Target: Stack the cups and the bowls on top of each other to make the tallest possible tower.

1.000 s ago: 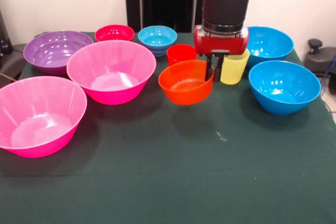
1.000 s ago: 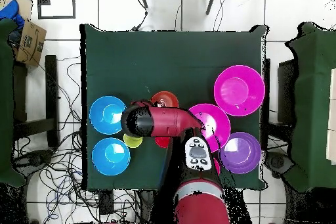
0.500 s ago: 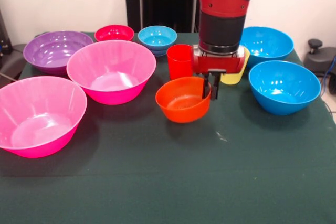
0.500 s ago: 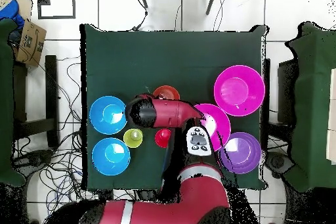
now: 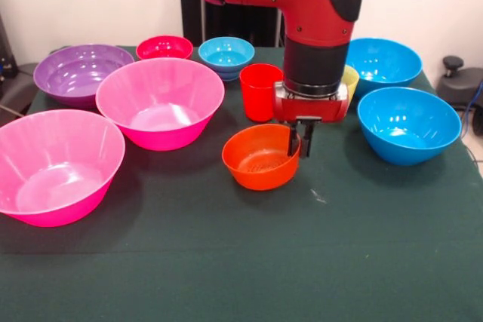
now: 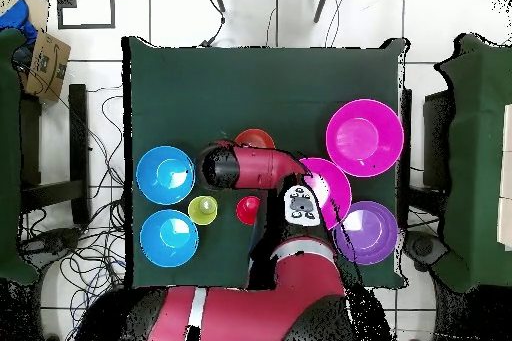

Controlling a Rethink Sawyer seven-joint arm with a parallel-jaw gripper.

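1. Ten pieces stand on the green table [image 5: 226, 262], none stacked: two cups and eight bowls.
2. Cups: a red cup [image 5: 261, 92] and a yellow cup [image 5: 349, 81], both upright behind the gripper; the yellow one is largely hidden by the arm [image 5: 302, 5] in the front view.
3. Large bowls: two pink bowls [image 5: 56, 165] at the front view's left, the second pink one [image 5: 160, 101] just behind the first; a purple bowl [image 5: 79, 72] further back; two blue bowls [image 5: 408, 124] at the right, the second [image 5: 383, 62] behind the first.
4. Small bowls: an orange bowl [image 5: 260, 156] near the table's middle, a red bowl [image 5: 164, 47] and a light-blue bowl [image 5: 226, 53] side by side at the far edge.
5. The gripper [image 5: 299, 139] points straight down, its two dark fingers pinching the orange bowl's right rim, one inside and one outside.
6. The orange bowl sits about level, its base on or just above the cloth; whether it touches cannot be told.
7. From overhead, the arm covers most of the orange bowl and part of one pink bowl.
8. The near third of the table in the front view is bare cloth, the widest open room.
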